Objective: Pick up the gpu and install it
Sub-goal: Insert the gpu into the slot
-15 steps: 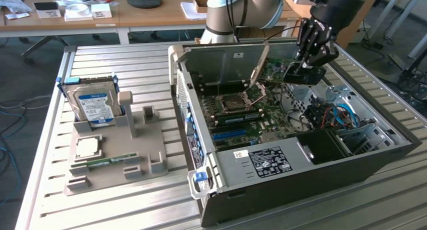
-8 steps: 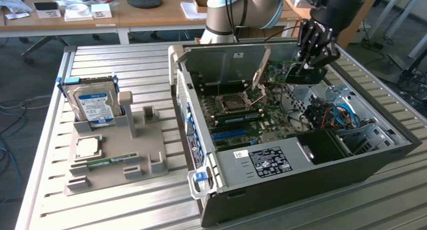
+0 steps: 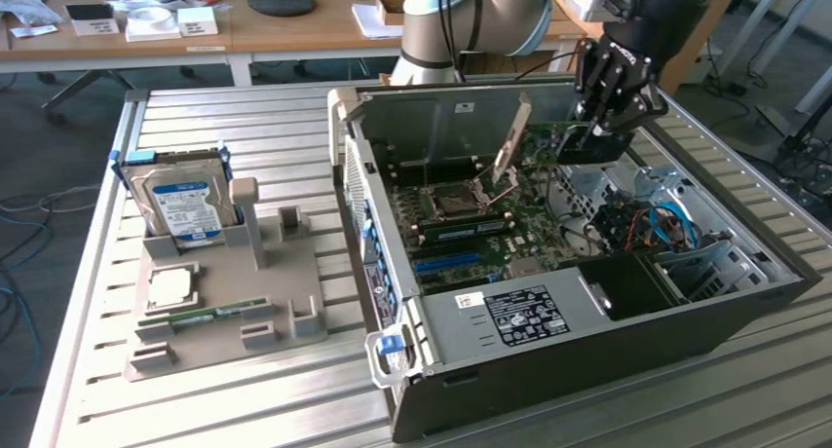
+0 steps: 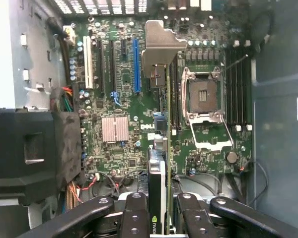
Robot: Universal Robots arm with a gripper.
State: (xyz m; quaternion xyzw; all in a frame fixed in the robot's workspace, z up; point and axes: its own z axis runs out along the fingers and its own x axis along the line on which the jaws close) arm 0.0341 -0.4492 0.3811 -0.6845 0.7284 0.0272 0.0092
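Wrist view: motherboard (image 4: 139,106) is showing white "DELL" lettering beside the heatsink (image 4: 114,129); gpu (image 4: 156,183) is carrying an NVIDIA logo on its near end. Ext. view: case sticker (image 3: 517,318) & hard drive label (image 3: 182,203) are bearing print too small to read.

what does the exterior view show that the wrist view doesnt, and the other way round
Exterior view: the hard drive upright in the grey holder on the slatted table, beside the open case, plus the arm.
Wrist view: a straight-down look at the board, with the white slot and the green logo on the card's near end.
Both: the gripper shut on the gpu, held edge-on over the board, and the CPU socket.
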